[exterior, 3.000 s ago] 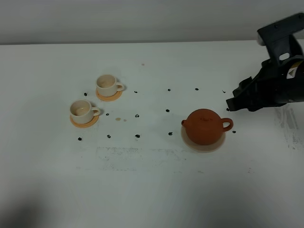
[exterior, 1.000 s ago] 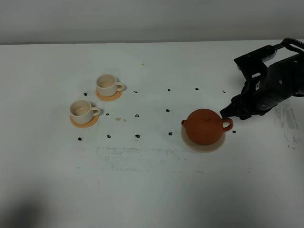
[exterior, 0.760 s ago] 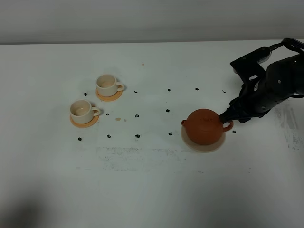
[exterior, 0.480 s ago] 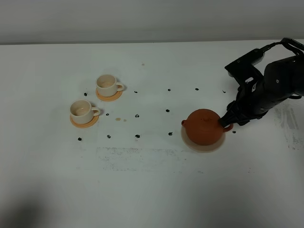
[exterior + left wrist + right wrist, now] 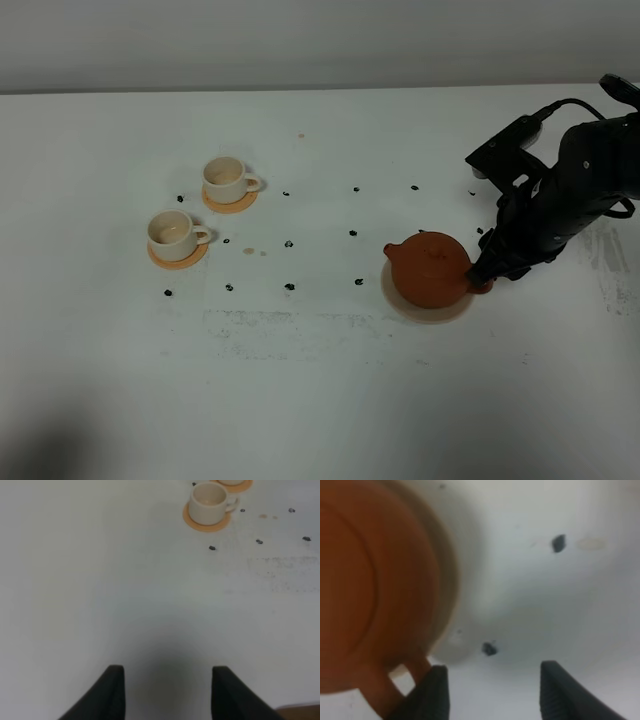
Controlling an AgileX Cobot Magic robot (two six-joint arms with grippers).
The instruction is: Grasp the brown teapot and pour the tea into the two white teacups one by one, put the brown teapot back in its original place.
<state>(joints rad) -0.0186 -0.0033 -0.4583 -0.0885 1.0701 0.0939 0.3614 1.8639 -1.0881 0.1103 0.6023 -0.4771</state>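
Note:
The brown teapot [image 5: 428, 268] sits on the large pale beige coaster [image 5: 432, 313] at the table's right. My right gripper [image 5: 486, 272] is down at the teapot's handle, and that arm covers most of the handle. In the right wrist view the teapot [image 5: 365, 595] and its loop handle [image 5: 395, 682] lie just beside one finger [image 5: 436, 692]. The right gripper [image 5: 492, 695] is open, with bare table in the gap. The two white teacups [image 5: 223, 179] [image 5: 170, 232] stand on small orange coasters at the left. The left gripper [image 5: 167, 692] is open over bare table, far from the near teacup [image 5: 207, 501].
Small black marks [image 5: 289, 243] dot the table between the teacups and the teapot. A faint scuffed strip [image 5: 290, 320] runs across the middle. The right arm's cable [image 5: 560, 104] loops above the far right. A wooden corner [image 5: 300, 712] shows beyond the table's edge.
The right arm has come down and to the left, bringing its open fingers from beside the teapot down to the handle. The teacups and the left gripper have not moved.

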